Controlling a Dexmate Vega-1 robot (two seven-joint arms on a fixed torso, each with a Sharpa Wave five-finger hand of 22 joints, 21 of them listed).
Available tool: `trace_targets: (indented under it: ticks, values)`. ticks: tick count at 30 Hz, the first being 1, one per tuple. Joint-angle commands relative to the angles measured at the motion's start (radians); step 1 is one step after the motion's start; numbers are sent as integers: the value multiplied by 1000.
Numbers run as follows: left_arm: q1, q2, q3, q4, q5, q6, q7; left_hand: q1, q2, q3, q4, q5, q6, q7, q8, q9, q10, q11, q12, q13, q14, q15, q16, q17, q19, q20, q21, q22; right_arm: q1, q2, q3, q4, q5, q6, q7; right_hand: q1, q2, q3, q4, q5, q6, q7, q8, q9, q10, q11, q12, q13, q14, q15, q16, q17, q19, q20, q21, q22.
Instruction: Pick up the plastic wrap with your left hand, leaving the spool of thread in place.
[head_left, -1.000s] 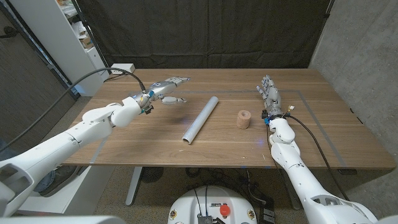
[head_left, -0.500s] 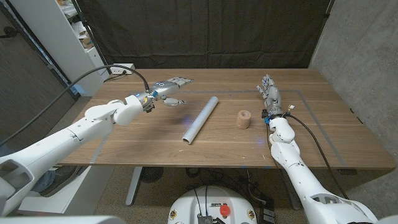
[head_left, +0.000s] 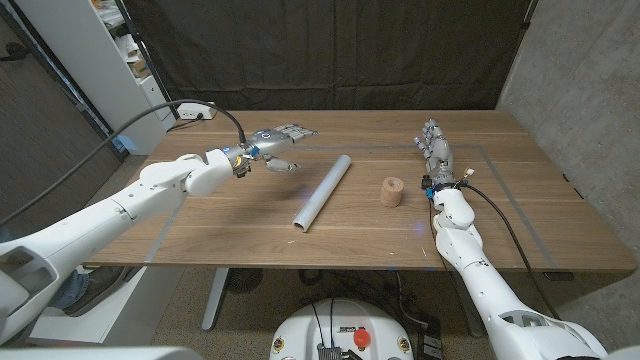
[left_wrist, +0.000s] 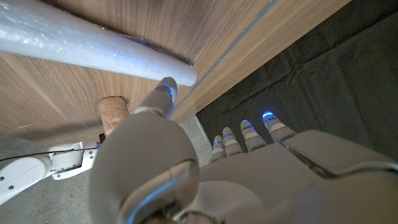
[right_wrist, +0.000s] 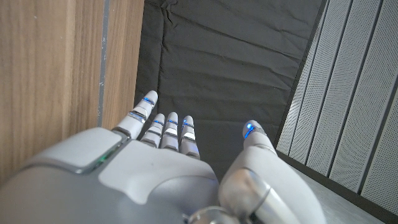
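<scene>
The plastic wrap is a long pale grey roll lying slantwise on the middle of the table; it also crosses the left wrist view. A small tan spool of thread stands to its right, seen past the thumb in the left wrist view. My left hand hovers above the table, left of the roll's far end, fingers spread and holding nothing. My right hand stands at the table's right side, right of the spool, fingers extended and empty.
The wooden table has a thin grey line marked near its edges. A white shelf unit stands beyond the far left corner and a black curtain hangs behind. A cable runs over my left arm.
My left hand has turned a little but has otherwise barely moved. The roll, the spool and my right hand have stayed put.
</scene>
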Motion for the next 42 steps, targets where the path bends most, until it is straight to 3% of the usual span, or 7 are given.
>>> trace_targets:
  ticks: [1, 15, 42]
  values:
    - [-23, 27, 3, 8, 40, -55, 28, 15, -2, -2, 2, 5, -9, -1, 7, 4, -2, -6, 5, -2, 0, -12, 2, 3, 10, -2, 5, 1, -1, 6, 2, 1, -6, 12, -17, -1, 8, -4, -1, 10, 8, -1, -4, 0, 10, 1, -4, 2, 8, -2, 9, 1, 12, -2, -1, 3]
    - [-50, 37, 14, 38, 115, -110, 93, 39, -8, -9, 6, 11, -2, -7, 12, 5, 1, -4, 8, -5, 5, -19, 5, 3, 18, -6, 7, 1, 3, 4, -3, -10, -19, 21, -50, -2, 8, -5, -2, 12, 9, 0, -4, 0, 13, 1, -5, -3, 9, -2, 10, -3, 13, -1, -1, 3]
    - [-136, 17, 72, 33, 237, -165, 53, 71, -14, -25, 15, 21, -11, -15, 9, 6, -3, -8, 10, -10, 5, -24, 3, 3, 24, -11, 6, 2, 16, 13, -9, 13, -6, 65, -54, -3, 9, -7, -4, 14, 8, 0, -6, 0, 14, 1, -8, -10, 8, -1, 10, -8, 11, -3, -3, 3]
